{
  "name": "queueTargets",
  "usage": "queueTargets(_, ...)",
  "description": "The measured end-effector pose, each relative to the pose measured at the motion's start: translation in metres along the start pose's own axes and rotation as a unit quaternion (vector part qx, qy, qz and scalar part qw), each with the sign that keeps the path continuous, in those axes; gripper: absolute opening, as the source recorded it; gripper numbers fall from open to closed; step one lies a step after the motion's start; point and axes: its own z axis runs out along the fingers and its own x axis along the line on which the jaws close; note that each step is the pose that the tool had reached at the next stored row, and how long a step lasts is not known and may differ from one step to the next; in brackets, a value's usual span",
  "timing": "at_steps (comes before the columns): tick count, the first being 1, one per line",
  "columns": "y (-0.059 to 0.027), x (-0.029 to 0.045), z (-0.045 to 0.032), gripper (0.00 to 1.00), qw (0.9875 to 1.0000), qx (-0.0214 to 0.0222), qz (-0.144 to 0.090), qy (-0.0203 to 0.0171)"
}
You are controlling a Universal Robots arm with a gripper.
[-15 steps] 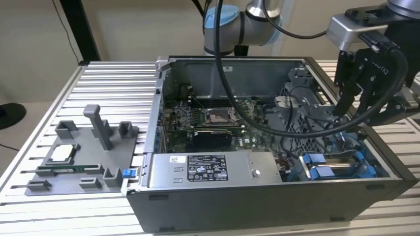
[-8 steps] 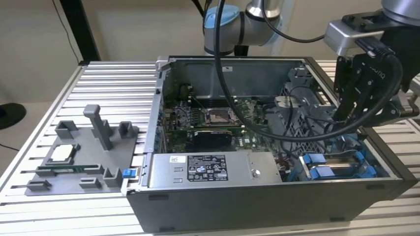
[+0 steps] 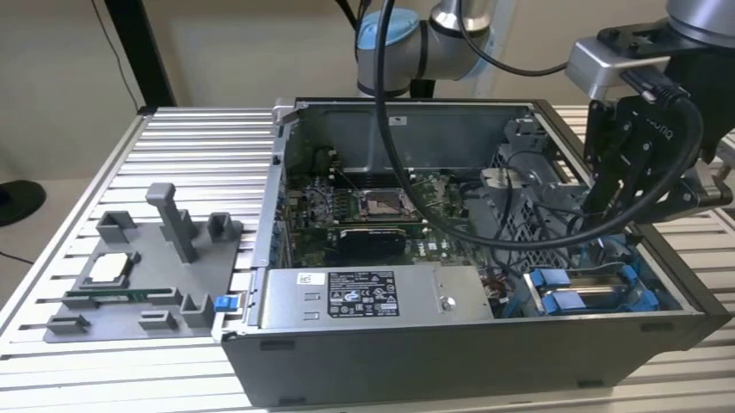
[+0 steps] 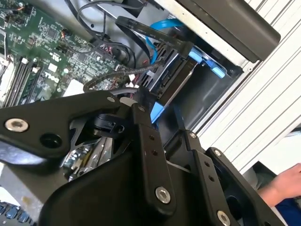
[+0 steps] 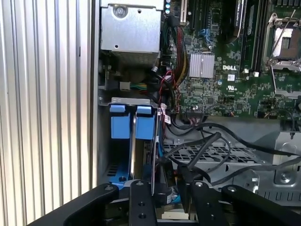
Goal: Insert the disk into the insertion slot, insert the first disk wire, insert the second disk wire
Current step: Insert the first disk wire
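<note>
The disk [image 5: 154,155] stands on edge in its blue frame [image 5: 123,125] inside the insertion slot [image 5: 128,100], at the open computer case's front corner on the exterior view's right [image 3: 597,291]. My gripper [image 3: 603,234] hangs right over that bay, with its black tips [image 5: 169,186] at the disk's end. In the second wrist view the disk [image 4: 176,77] lies just beyond the gripper [image 4: 160,106]. A black wire [image 5: 207,143] runs down to a dark connector between the tips. A blue wire [image 4: 157,33] and a flat black wire [image 4: 150,28] loop over the disk.
The grey power-supply box [image 3: 367,297] sits beside the bay, the motherboard [image 3: 367,215] behind it. A grey fixture tray [image 3: 138,267] with parts stands on the ribbed metal table [image 3: 195,146] at the exterior view's left. A person's hand [image 4: 282,183] is near the table's edge.
</note>
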Motion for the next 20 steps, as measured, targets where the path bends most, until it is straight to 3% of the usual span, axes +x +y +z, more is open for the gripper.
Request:
queueTargets(17,0.0026,-0.0008,0.004,1.0,1.0,0.0002,0.0,0.0012)
queueTargets(18,0.0026,-0.0009,0.004,0.0,1.0,0.0002,0.0,0.0012)
queueTargets(20,0.0026,-0.001,0.004,0.0,1.0,0.0002,0.0,0.0012)
